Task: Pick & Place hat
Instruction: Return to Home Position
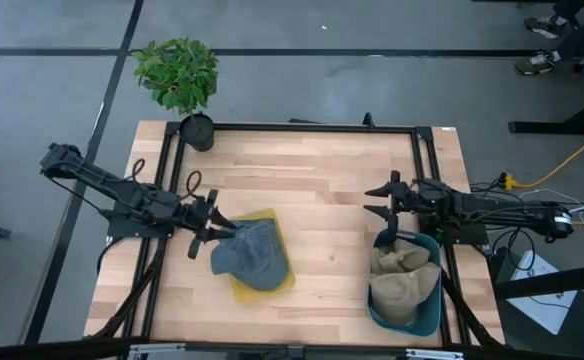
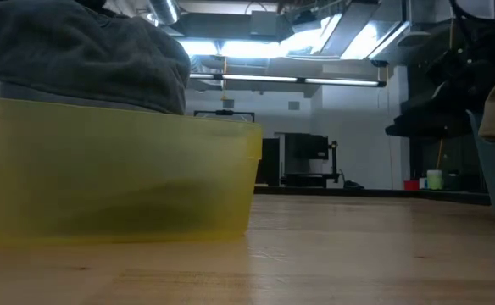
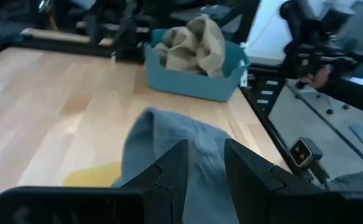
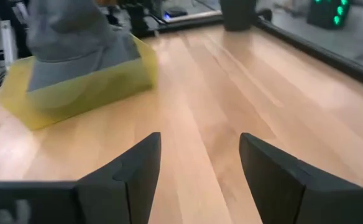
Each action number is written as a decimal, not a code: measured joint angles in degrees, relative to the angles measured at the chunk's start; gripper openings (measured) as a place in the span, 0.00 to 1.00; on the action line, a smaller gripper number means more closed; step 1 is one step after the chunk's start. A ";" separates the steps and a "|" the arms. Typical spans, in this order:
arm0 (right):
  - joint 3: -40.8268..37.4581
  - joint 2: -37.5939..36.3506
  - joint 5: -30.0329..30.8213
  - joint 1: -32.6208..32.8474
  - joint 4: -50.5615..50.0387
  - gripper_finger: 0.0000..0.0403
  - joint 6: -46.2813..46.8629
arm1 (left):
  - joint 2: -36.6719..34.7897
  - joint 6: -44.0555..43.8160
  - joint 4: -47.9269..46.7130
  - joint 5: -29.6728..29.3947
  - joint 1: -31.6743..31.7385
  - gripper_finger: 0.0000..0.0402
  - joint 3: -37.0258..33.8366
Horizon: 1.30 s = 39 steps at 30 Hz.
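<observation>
A grey-blue hat lies draped over a yellow bin at the table's near left; the low view shows the hat heaped above the bin's wall. My left gripper stands at the hat's left end, part open. A teal bin at the near right holds beige hats. My right gripper hovers open just beyond that bin's far side, with nothing between its fingers. My left gripper is over the hat's left end, with nothing held between its two fingers. They come at it nearly level from the table's left. The whole hat lies in the yellow bin.
A potted plant stands at the table's far left corner. Black frame rails run along the table's edges. Bare wood lies between the two bins and toward the far edge. Cables trail off the table's right side.
</observation>
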 joint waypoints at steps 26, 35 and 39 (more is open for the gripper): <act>0.04 0.17 3.37 -0.42 -2.50 0.54 4.11 | -37.45 10.03 6.16 14.69 10.24 0.24 -20.55; 0.02 0.17 3.31 -0.42 -2.52 0.54 4.12 | -37.40 14.97 12.88 14.23 14.41 0.24 -23.27; 0.02 0.17 3.28 -0.42 -2.52 0.54 4.06 | -37.45 16.54 12.17 14.51 17.04 0.24 -23.28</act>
